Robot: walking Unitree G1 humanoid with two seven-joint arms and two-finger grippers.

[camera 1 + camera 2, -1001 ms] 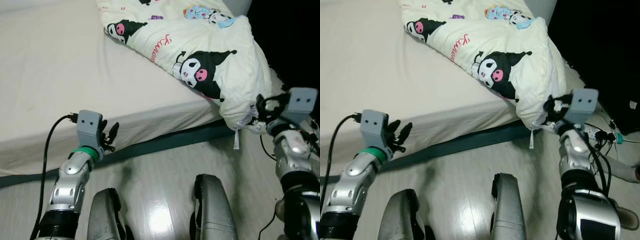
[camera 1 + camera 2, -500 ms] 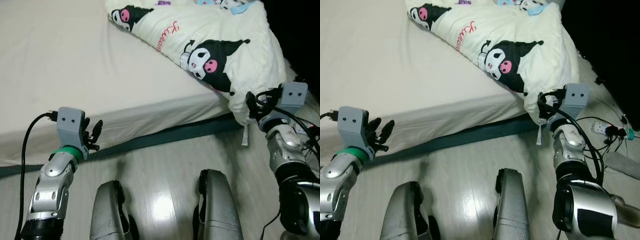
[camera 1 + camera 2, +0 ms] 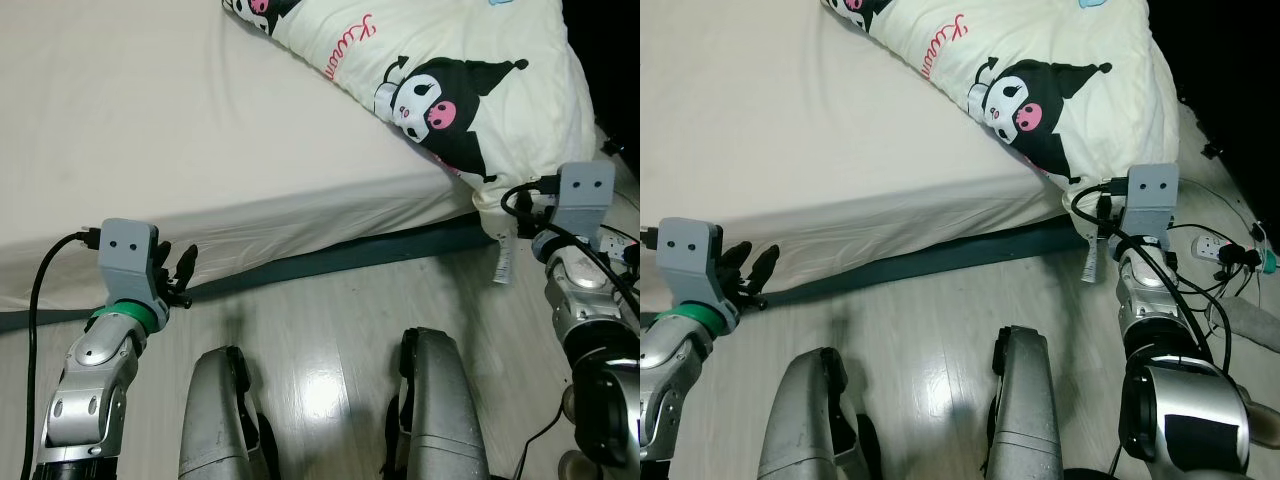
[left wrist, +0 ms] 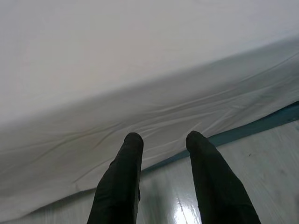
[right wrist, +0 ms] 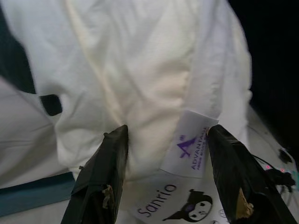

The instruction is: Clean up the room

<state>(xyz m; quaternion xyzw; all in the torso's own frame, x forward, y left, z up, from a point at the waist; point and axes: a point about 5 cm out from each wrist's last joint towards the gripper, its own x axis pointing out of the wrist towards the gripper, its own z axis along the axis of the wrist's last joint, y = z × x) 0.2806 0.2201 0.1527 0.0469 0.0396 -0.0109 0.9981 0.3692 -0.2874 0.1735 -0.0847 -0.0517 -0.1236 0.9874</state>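
Robot legs (image 3: 330, 420): two silver legs are standing on the pale glossy floor (image 3: 330, 300), nearest the camera
Left gripper (image 3: 180, 277): hovering low beside the edge of the bed, fingers spread apart with nothing between them; in the left wrist view the two black fingers (image 4: 119, 186) are pointing at the creased side of the sheet, apart from it
Right gripper (image 5: 166, 179): reaching up at the hanging corner of the comforter, fingers wide apart on either side of the fabric; the cloth is bulging between them, but whether they are pressing on it I cannot tell
Comforter (image 3: 470, 90): cream, printed with black-and-pink cartoon figures, lying on the right part of the bed with its corner drooping over the mattress edge towards the floor
Labels (image 5: 189, 142): a white tag with purple print is hanging from the comforter corner, between the right gripper's fingers; a long white tag (image 3: 503, 265) is dangling below the corner
Bed (image 3: 150, 130): white sheet is covering the mattress, wrinkled along the near side; a dark teal base strip (image 3: 340, 265) is running under it
Power strip (image 3: 1210, 247): lying on the floor to the right, past the right arm, among cables
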